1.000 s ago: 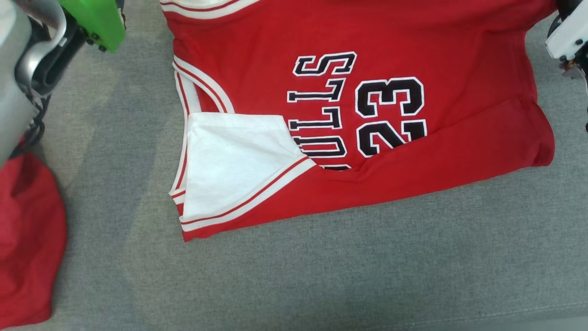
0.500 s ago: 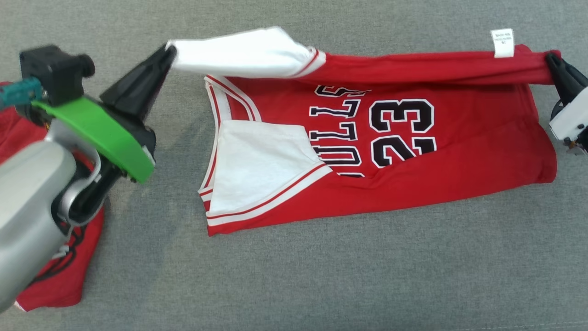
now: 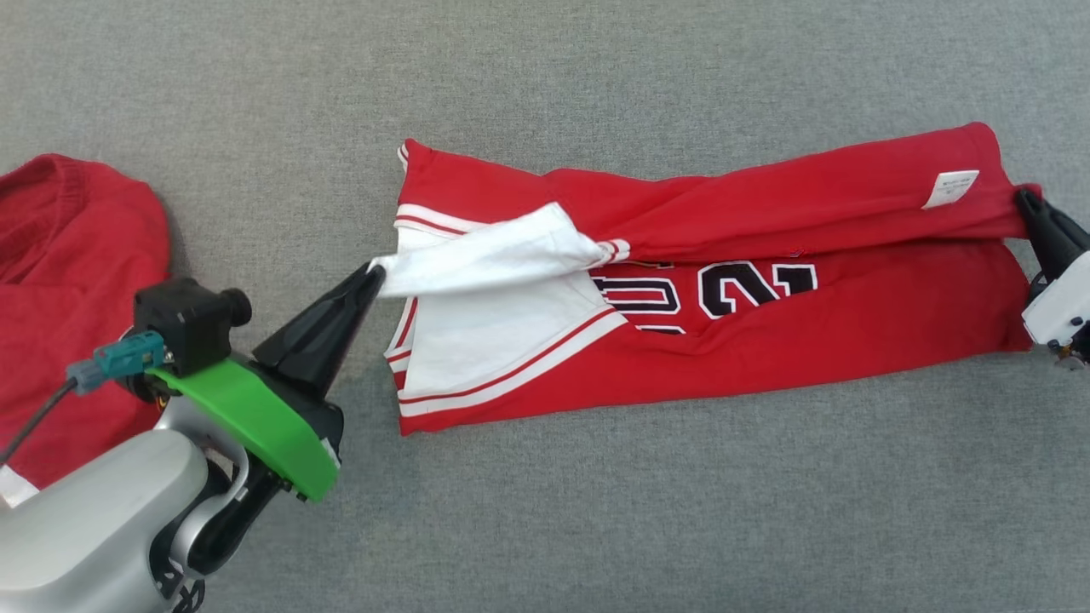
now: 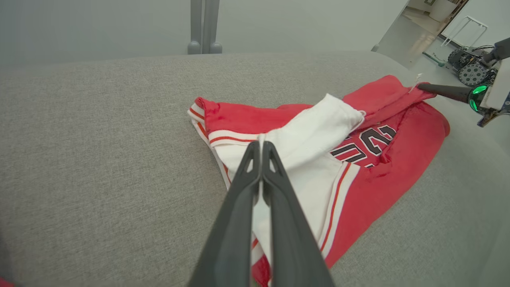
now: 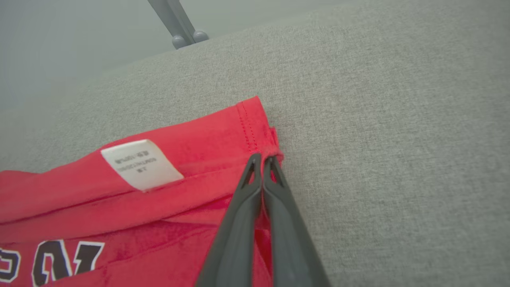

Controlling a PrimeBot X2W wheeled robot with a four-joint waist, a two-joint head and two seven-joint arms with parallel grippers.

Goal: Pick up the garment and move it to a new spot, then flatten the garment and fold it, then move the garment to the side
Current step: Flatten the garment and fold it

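The garment is a red jersey with white trim and black numbers, lying across the grey surface, its far half drawn over the near half. My left gripper is shut on the white end of the folded-over edge. My right gripper is shut on the red hem corner at the other end. A white label shows on the turned-over cloth. In the left wrist view the right gripper pinches the far end of the garment.
A second red garment lies at the left, behind my left arm. The grey cushioned surface spreads wide on every side. Grey metal posts stand beyond its far edge. A wheeled machine stands on the floor to the right.
Both grippers have carried the garment's far edge toward me, over the lettering, so less of the numbers shows. The head camera has also shifted, showing more of the surface beyond.
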